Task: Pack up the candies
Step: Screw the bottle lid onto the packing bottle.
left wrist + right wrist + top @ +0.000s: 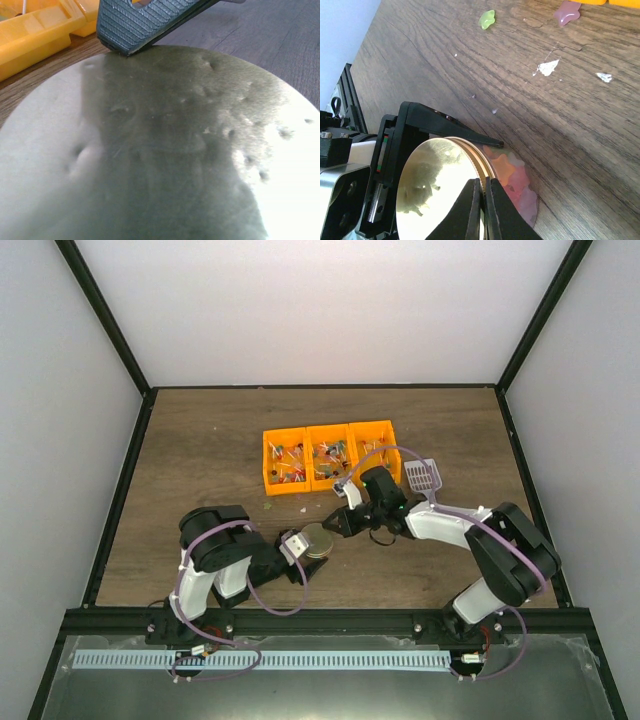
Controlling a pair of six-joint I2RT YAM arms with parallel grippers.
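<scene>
Gold lid [165, 150], filling the left wrist view, is capping a clear jar [517, 180] standing upright on the wooden table [200, 440]. Orange bins [328, 455], upper centre overhead, are holding most candies [290, 462]; a few are lying loose below them. Left gripper [308, 543] is gripping the jar between widely spread fingers; right gripper [484, 184] is pinching the lid's rim, fingers together.

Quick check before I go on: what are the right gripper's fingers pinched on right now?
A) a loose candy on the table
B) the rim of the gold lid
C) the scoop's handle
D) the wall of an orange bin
B: the right wrist view shows the right gripper pinched shut on the rim of the gold lid, which sits on the clear jar.
</scene>
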